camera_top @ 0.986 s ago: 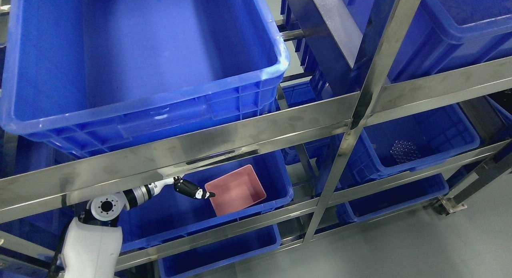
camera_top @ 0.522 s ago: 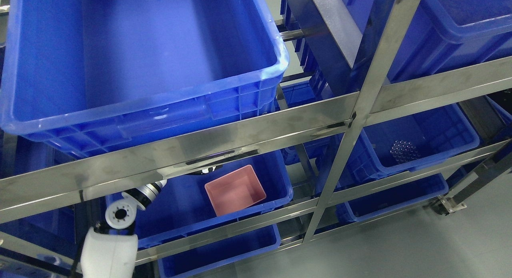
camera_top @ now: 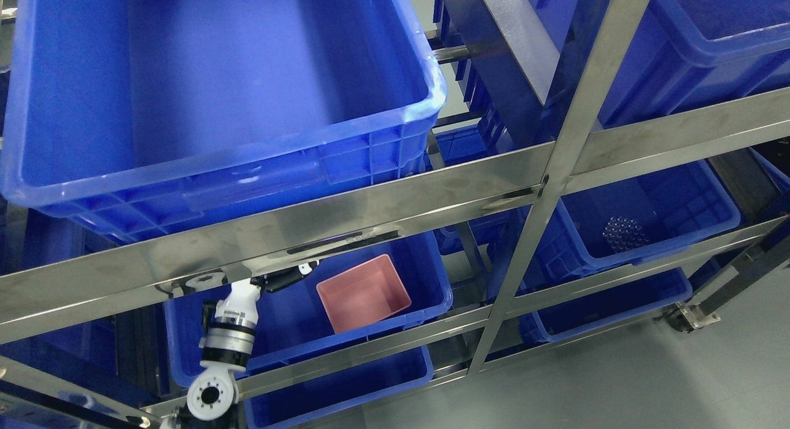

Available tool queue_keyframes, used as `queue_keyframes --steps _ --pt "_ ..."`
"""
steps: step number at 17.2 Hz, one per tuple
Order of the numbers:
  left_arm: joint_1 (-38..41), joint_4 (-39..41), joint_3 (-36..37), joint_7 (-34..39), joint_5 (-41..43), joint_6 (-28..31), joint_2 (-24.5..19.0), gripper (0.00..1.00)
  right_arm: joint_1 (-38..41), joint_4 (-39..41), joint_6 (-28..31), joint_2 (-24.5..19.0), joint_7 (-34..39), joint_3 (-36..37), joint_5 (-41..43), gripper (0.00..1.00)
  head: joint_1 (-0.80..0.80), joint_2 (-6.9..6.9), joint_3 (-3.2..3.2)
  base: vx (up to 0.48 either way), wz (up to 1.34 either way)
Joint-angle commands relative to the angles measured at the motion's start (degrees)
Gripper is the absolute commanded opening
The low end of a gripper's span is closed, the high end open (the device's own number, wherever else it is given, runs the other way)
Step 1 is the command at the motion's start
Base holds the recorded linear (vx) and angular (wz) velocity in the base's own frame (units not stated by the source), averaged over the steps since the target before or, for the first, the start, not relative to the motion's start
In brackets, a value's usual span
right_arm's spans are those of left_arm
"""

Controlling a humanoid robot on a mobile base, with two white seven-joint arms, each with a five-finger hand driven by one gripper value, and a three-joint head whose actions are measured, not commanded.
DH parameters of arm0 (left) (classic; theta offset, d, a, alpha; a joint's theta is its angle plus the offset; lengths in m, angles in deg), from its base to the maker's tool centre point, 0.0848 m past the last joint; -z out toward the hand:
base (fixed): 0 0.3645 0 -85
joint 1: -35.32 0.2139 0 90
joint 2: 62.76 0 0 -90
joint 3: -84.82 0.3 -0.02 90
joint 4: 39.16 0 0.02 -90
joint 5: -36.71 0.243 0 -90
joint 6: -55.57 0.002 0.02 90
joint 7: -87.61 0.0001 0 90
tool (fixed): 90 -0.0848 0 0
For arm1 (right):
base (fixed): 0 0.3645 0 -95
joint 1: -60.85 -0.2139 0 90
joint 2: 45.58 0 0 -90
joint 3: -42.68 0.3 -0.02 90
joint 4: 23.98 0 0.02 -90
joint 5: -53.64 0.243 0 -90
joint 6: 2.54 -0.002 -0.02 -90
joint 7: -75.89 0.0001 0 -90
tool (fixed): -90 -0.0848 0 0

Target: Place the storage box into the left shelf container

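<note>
White left arm (camera_top: 231, 330) upright, hand seemingly empty.

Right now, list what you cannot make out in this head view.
- Left robot hand: mostly hidden behind the steel shelf rail; its finger state cannot be told.
- Right arm: not in view.
- Dark cluster in the right-hand blue bin: too small to identify.
- Pink storage box in the left blue container: only inner walls show; its underside and what it rests on are hidden.
- Lowest bin: cut off by the bottom edge.

Steel crossbar (camera_top: 345, 222) overhangs container (camera_top: 426, 274); gap beneath seemingly narrow.
</note>
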Motion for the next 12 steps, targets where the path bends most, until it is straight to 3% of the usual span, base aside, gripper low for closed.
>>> queue_keyframes --steps 1,6,12 --pt "6.88 10.80 0.16 0.61 -3.79 -0.07 0.11 0.99 0.70 1.00 -0.02 1.00 0.01 0.26 -0.09 1.00 0.00 0.00 0.00 0.000 0.00" --pt "9.07 10.80 -5.20 0.25 -3.89 -3.57 0.11 0.99 0.70 1.00 -0.02 1.00 0.01 0.26 -0.09 1.00 0.00 0.00 0.00 0.000 0.00" --pt "10.57 10.72 -7.93 0.34 -5.11 -2.36 0.11 0.99 0.70 1.00 -0.02 1.00 0.01 0.26 -0.09 1.00 0.00 0.00 0.00 0.000 0.00"
